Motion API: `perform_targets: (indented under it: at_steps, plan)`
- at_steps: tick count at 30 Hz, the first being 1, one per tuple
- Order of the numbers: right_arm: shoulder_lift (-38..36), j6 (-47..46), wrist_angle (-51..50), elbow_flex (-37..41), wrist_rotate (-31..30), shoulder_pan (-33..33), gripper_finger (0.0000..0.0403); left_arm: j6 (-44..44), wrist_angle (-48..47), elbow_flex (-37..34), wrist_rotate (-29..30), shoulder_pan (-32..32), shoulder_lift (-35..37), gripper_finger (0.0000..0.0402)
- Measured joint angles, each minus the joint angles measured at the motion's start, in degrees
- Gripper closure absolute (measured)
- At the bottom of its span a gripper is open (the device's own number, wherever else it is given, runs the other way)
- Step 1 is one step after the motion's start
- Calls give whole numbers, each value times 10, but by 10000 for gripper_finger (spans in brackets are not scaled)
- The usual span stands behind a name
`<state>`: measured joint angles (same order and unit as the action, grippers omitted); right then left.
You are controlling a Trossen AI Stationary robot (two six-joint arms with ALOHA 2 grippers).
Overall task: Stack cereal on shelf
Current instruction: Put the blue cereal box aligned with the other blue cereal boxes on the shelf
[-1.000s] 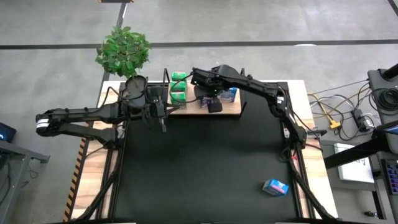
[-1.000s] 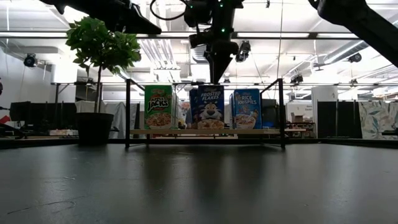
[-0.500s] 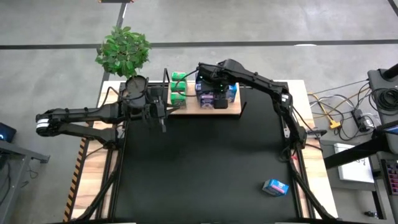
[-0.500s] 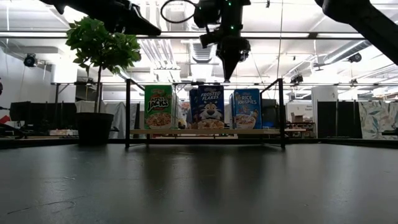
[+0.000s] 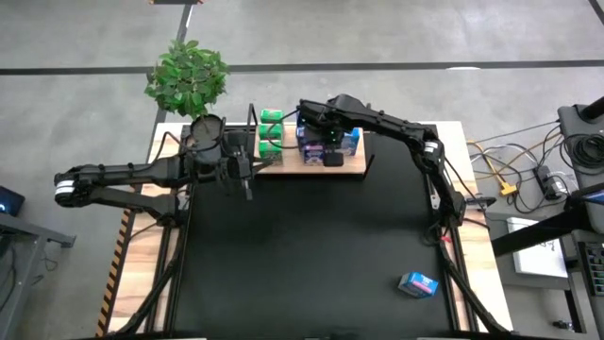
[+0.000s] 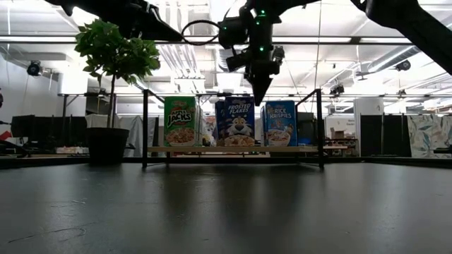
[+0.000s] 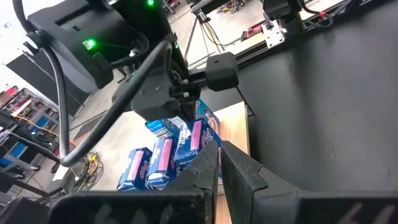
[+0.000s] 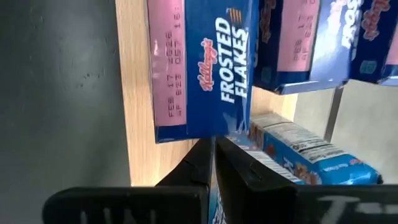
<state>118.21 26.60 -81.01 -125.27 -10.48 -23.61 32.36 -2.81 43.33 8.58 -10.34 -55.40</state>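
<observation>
**Shelf stock and arm positions, as I see them**

Shelf (image 5: 354,167): light wood board with black uprights, at the far edge of the table. From the low view I count three cartons facing me in a row: a green Apple Jacks box (image 6: 181,121), a blue Frosted Flakes box (image 6: 235,121) and a blue Rice Krispies box (image 6: 280,123). From above, more cartons stand behind them.

Loose cereal box (image 5: 418,282): blue, lying alone on the black table mat (image 5: 311,255) near the right front corner, well apart from the shelf.

Right gripper (image 6: 259,94): above the shelf, over the blue cartons, pointing down. I see its fingers pressed together with nothing between them.

Left gripper (image 5: 245,179): hangs near the shelf's left end, fingers closed, empty.

Potted plant (image 5: 188,76): on the table's far left corner.
</observation>
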Motion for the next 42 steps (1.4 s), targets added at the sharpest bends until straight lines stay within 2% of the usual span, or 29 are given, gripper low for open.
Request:
perform_targets:
  at_steps: [15, 42]
  plan:
    - [0, 4, 27, 0, 19, 5, 394, 0, 0, 0, 0, 0, 0, 400]
    - [0, 7, 48, 0, 16, 16, 394, 2, 0, 0, 0, 0, 0, 400]
